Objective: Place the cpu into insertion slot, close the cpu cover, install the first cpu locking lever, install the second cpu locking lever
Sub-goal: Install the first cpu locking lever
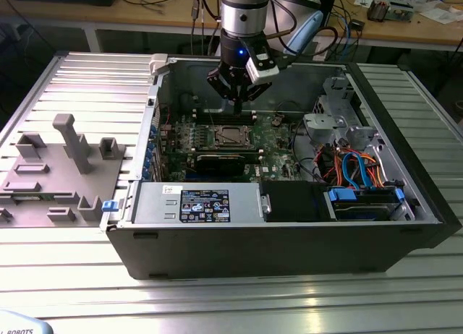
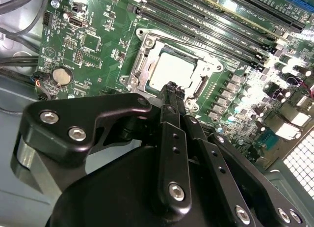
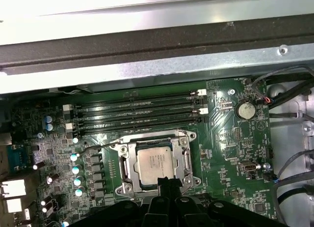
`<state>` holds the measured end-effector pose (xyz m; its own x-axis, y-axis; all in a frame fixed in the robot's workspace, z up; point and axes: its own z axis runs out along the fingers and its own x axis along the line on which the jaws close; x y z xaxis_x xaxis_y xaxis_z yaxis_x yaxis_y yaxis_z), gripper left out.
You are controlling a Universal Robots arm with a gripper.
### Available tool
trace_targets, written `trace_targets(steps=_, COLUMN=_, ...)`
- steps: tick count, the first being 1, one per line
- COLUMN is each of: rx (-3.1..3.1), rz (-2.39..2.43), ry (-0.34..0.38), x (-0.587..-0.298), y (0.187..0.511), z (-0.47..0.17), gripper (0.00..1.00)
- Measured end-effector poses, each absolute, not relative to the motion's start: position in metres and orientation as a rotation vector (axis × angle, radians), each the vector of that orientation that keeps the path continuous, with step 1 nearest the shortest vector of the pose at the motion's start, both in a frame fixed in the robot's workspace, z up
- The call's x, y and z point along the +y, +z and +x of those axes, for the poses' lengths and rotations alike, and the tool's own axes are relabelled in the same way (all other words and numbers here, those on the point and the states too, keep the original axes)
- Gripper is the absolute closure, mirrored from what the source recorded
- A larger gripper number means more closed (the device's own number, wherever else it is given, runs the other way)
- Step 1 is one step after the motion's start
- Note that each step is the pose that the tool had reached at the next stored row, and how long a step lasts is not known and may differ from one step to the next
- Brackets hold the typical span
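Observation:
The cpu (image 3: 154, 162) lies silvery face up in the insertion slot (image 1: 230, 136) on the green board, and it also shows in the second wrist view (image 2: 170, 70). The cpu cover (image 3: 188, 160) lies flat as a silvery frame around the chip in both wrist views (image 2: 208, 66). A thin wire lever (image 3: 98, 147) juts out from one side of the socket. My gripper (image 1: 237, 101) hangs just above the socket, its black fingers together with nothing between them. In both wrist views the tips (image 2: 170, 85) (image 3: 167, 182) sit at the socket's edge.
Long memory slots (image 3: 137, 114) run beside the socket. A black expansion card (image 1: 219, 162) and the power supply (image 1: 195, 204) lie nearer the case front. Drive cage and coloured cables (image 1: 362, 168) fill the exterior view's right. A grey fixture (image 1: 65, 153) stands outside the case.

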<state>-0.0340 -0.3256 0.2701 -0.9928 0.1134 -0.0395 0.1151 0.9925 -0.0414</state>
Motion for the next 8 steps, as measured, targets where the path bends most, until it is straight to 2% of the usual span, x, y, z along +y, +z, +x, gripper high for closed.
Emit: trace_targets(steps=8, rx=3.1, rz=0.15, ry=-0.067, x=-0.3256, y=0.2701, z=-0.034, gripper=0.89)
